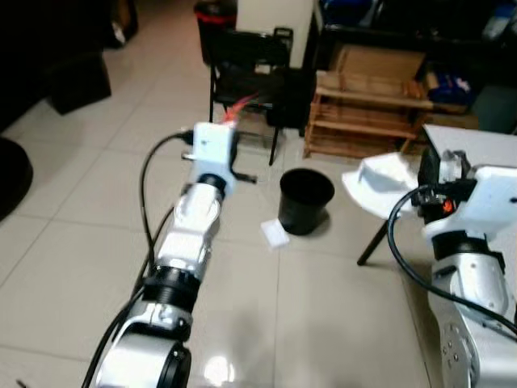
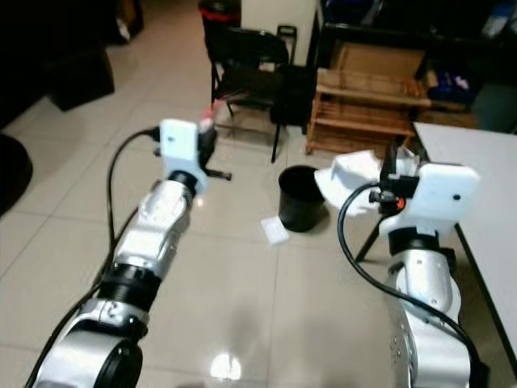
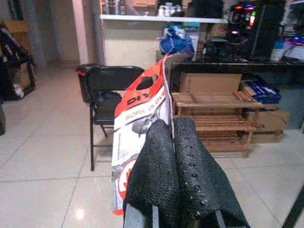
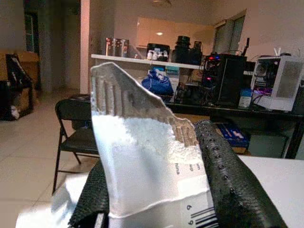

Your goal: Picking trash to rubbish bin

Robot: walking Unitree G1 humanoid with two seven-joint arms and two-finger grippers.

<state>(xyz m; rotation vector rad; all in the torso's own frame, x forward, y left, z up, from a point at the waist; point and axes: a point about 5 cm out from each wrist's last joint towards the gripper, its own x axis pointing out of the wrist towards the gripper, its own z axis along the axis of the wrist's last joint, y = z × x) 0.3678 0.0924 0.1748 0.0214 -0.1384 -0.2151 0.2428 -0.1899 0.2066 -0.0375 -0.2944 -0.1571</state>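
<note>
My left gripper (image 3: 172, 127) is shut on a red and white work-glove packet (image 3: 137, 118), held out over the floor to the left of the black rubbish bin (image 1: 305, 200). The packet shows as a red tip (image 1: 242, 105) past the wrist. My right gripper (image 4: 152, 156) is shut on a torn piece of white cardboard packaging. That piece (image 2: 349, 176) hangs just right of the bin and above its rim. A white scrap of paper (image 1: 275, 234) lies on the tiles at the bin's left foot.
A black folding chair (image 1: 246, 65) stands behind the bin, with a wooden slatted rack (image 1: 367, 113) to its right. A white table (image 2: 477, 178) fills the right side, one dark leg (image 1: 376, 238) slanting to the floor. Pale tiles (image 1: 81, 242) lie open on the left.
</note>
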